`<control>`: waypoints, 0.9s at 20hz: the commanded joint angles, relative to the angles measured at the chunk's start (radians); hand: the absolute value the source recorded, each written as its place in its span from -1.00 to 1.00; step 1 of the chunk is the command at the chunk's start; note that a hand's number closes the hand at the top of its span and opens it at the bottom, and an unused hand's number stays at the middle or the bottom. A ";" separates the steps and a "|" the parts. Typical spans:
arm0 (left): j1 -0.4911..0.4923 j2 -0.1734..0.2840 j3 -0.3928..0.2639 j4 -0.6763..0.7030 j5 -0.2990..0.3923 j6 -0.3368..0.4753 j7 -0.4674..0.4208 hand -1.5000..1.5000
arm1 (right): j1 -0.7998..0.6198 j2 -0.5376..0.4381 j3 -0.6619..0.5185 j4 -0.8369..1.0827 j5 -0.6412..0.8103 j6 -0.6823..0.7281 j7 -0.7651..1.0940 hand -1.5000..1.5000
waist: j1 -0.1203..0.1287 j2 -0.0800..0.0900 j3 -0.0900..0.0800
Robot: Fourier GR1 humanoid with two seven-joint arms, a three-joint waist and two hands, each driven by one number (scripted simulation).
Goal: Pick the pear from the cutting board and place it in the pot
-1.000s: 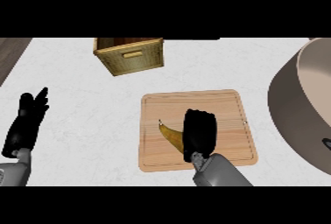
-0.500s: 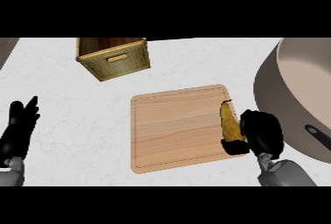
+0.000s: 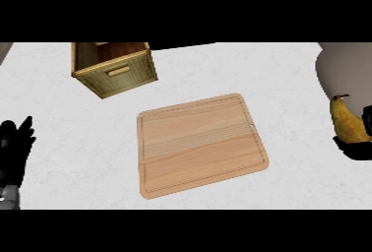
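Pear (image 3: 347,123) stands stem-up at the view's right edge, pinched from below by the right hand (image 3: 357,147) beside the pot (image 3: 341,64), off the cutting board (image 3: 200,145), seemingly for the drop

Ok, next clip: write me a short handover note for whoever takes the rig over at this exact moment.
Right hand: at the view's right edge, curled round the pear, stem up.
Left hand: open, resting at the left edge, fingers up.
Cutting board: bare, mid-counter.
Pot: only its wall shows, upper right; the pear sits in front of it.
Wooden box: top left, not involved.
Done: pear picked off the board.
Left: bring it over the pot's opening and release it inside.
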 commanded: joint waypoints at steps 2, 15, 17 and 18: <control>0.028 -0.008 -0.001 -0.007 0.006 -0.004 -0.008 0.00 | -0.015 -0.083 -0.232 -0.020 -0.251 -0.064 -0.260 1.00 | -0.002 -0.011 0.001; 0.020 -0.001 -0.033 -0.062 -0.004 -0.039 -0.010 0.00 | 0.062 -0.419 -0.785 0.326 -0.768 0.388 -0.853 1.00 | 0.089 0.019 -0.009; -0.008 0.000 -0.037 -0.060 -0.012 -0.041 -0.011 0.00 | 0.055 -0.511 -0.823 0.422 -0.785 0.491 -0.857 1.00 | 0.118 0.025 -0.011; -0.049 -0.001 -0.034 -0.019 -0.012 -0.047 -0.002 0.00 | 0.091 -0.509 -0.843 0.450 -0.786 0.529 -0.882 1.00 | 0.115 0.027 -0.012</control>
